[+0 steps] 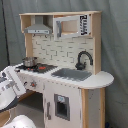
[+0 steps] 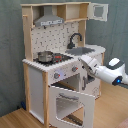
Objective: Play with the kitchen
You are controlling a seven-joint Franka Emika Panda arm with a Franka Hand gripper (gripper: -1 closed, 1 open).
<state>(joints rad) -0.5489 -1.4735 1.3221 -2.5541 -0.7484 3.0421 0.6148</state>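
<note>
My end effector [image 2: 84,63] is in the air in front of the kitchen [image 2: 60,55] counter; whether its fingers are apart I cannot tell. The oven door [image 2: 70,102] hangs open below. In the first exterior view my arm [image 1: 9,87] is cut off at the first exterior view's left edge.

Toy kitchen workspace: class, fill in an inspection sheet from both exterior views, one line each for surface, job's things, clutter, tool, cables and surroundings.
Surface: pale wooden floor under the unit.
Job's things: white-panelled, pale-wood toy kitchen; small metal pot on the stovetop; black curved faucet behind the grey sink; grey hood above; oven door hanging open in the second exterior view; upper cabinet door swung open.
Clutter: nothing seen.
Tool: white tool in the air in front of the front panel; open or shut cannot be told.
Cables: nothing seen.
Surroundings: grey-green curtain backdrop behind the kitchen.
</note>
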